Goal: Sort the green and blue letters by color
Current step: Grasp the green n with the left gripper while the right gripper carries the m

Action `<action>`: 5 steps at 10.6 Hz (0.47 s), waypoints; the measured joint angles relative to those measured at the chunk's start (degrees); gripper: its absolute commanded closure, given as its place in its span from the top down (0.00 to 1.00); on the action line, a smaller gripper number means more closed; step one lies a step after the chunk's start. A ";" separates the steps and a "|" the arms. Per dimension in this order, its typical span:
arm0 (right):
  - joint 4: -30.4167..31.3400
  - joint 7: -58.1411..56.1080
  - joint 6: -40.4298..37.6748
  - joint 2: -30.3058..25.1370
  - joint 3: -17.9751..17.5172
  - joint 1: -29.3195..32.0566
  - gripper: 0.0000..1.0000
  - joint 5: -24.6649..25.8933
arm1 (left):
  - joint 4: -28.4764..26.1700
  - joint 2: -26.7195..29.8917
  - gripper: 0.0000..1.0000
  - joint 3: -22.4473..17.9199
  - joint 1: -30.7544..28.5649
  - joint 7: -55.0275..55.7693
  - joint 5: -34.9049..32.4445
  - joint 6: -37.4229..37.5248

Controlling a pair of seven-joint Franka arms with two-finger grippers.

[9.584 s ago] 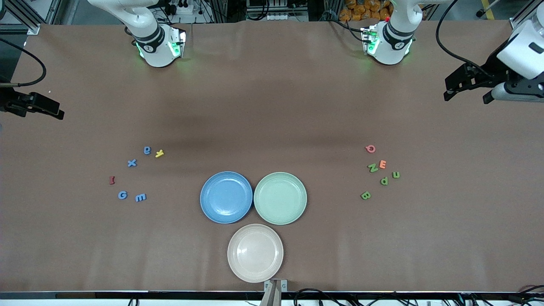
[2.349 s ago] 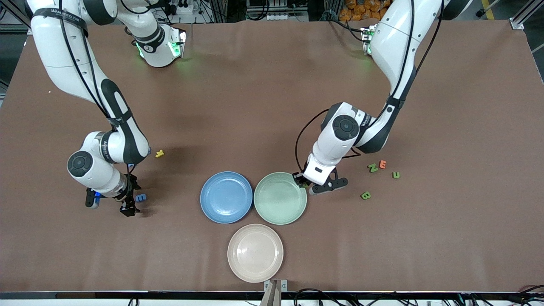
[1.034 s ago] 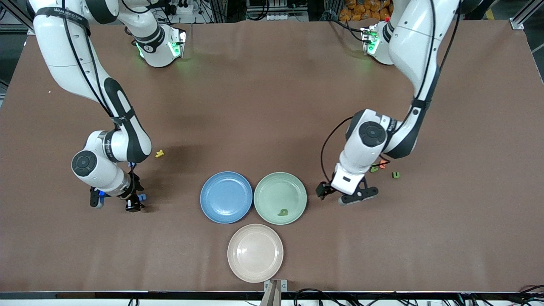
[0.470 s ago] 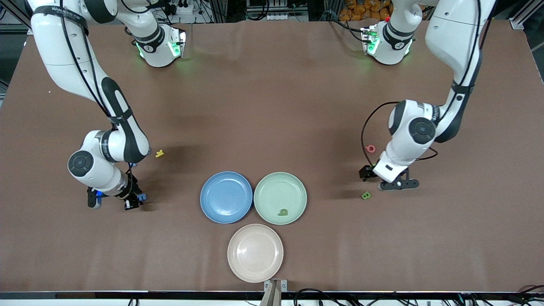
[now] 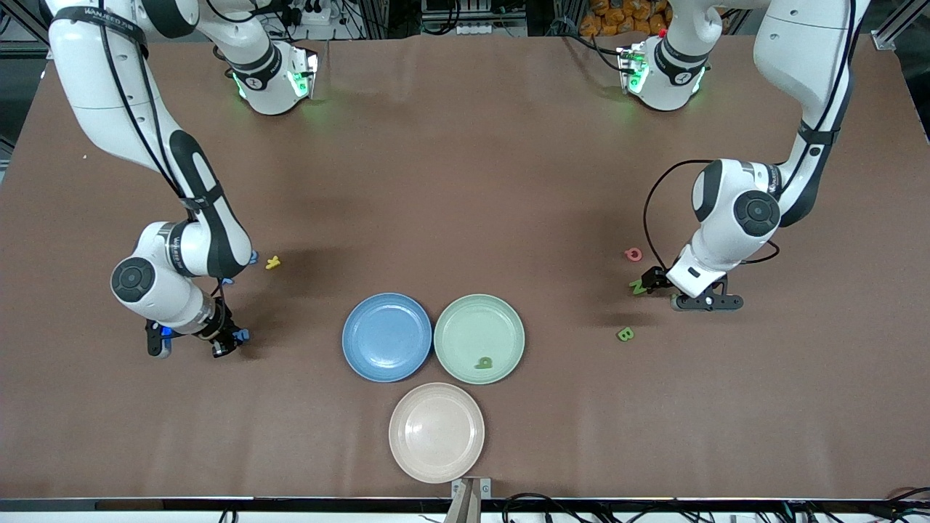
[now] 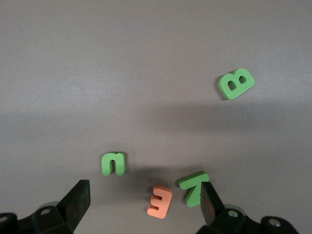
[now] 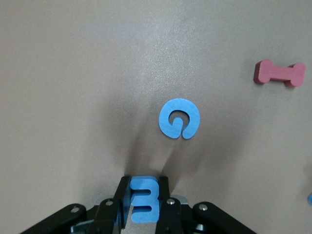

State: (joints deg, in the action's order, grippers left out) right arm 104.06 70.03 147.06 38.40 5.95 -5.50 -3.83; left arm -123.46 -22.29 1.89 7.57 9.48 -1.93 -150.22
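You see green p (image 5: pixel 483 362) flat in the green plate (image 5: pixel 465 312), frame center; green B (image 6: pixel 236 83), u (image 6: pixel 113 163), N (image 6: pixel 194 186) flat on the table; blue G (image 7: pixel 179 118) flat, blue m (image 7: pixel 144 205) pinched level.

- Brown table (image 5: pixel 465 181), paper-like cover.
- Mid, near front cam: blue plate (image 5: pixel 386 337) touching green plate (image 5: pixel 479 338); beige plate (image 5: pixel 436 432) just nearer cam.
- L-arm end: green B (image 5: pixel 625 334), green N (image 5: pixel 638 286), pink letter (image 5: pixel 633 253), green u (image 6: pixel 113 163), orange E (image 6: pixel 161 201).
- R-arm end: yellow letter (image 5: pixel 272 262), blue G (image 7: pixel 179 118), dark red letter (image 7: pixel 279 72).
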 measured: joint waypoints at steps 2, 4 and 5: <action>-0.50 -1.62 -1.93 -0.03 -0.10 -0.14 0.13 0.00 | 0.04 -0.01 1.00 0.01 -0.78 -1.53 0.00 -0.05; -2.80 -4.50 -6.48 -0.08 -0.25 -0.42 0.13 0.01 | 0.19 -0.01 1.00 0.02 -1.85 -1.14 0.01 -0.06; -4.80 -6.20 -10.10 -0.18 -0.34 -0.62 0.13 0.04 | 0.19 -0.07 1.00 0.02 -2.32 0.23 0.05 -0.06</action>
State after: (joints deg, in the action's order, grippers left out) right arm 99.26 63.83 136.96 38.22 5.60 -6.12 -3.78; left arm -123.28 -22.36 1.90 5.26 9.71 -1.88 -150.28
